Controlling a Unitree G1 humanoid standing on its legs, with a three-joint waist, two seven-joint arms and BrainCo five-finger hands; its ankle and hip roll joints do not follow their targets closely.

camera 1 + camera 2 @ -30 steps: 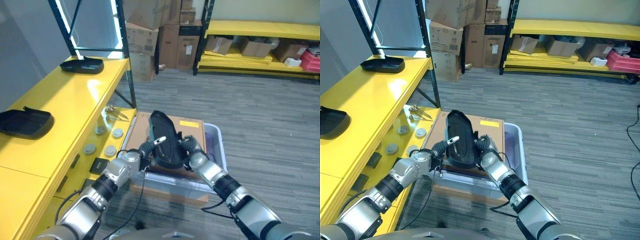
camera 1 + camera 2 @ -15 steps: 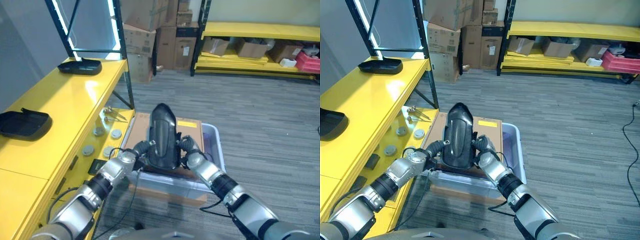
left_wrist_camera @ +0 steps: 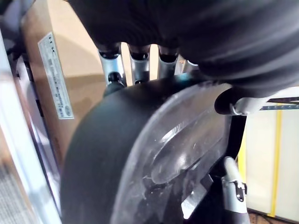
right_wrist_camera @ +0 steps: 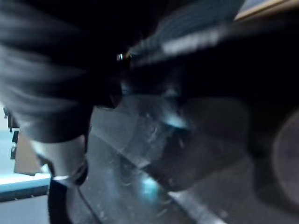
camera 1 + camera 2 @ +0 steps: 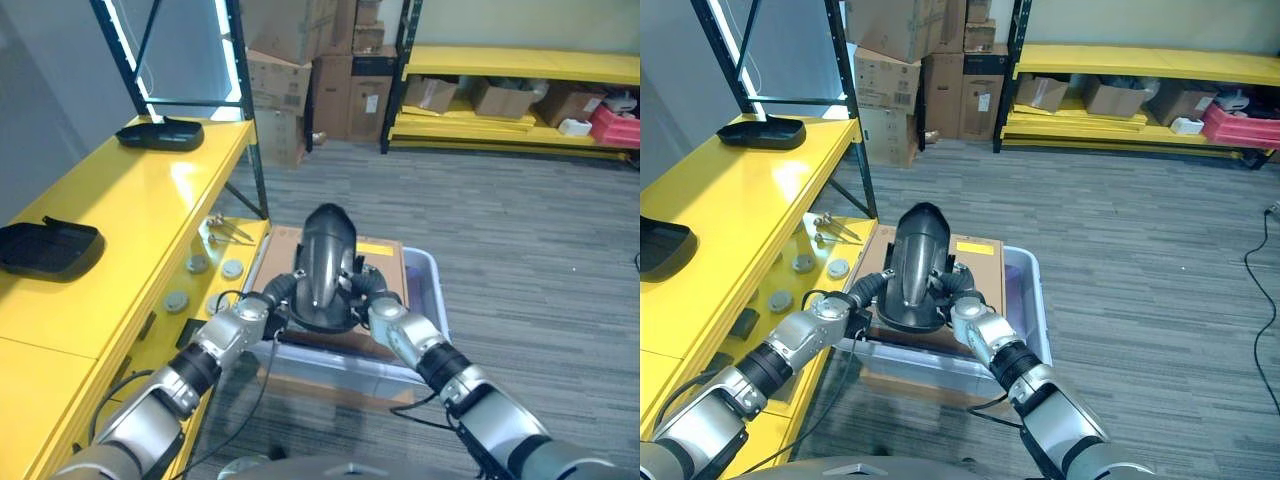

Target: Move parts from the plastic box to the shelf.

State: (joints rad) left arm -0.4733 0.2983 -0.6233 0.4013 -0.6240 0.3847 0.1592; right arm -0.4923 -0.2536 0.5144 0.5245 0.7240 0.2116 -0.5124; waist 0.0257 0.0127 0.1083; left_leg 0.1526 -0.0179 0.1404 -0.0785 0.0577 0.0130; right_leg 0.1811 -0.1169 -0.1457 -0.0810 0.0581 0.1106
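Left eye view: black part (image 5: 325, 262) is gripped mid-frame above box (image 5: 432, 290), left hand (image 5: 272, 296) and right hand (image 5: 366, 295) curled on its sides.

Both hands, left hand (image 5: 862, 299) and right hand (image 5: 962, 301), hold a black part (image 5: 915, 262) raised above the plastic box (image 5: 1032, 310), beside the yellow shelf (image 5: 735, 215).

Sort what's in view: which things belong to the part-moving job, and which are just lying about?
Job: black part held between left hand and right hand; plastic box; yellow shelf with two parts on it.

Lying about: cardboard boxes; far rack; small discs and metal tool on lower ledge.
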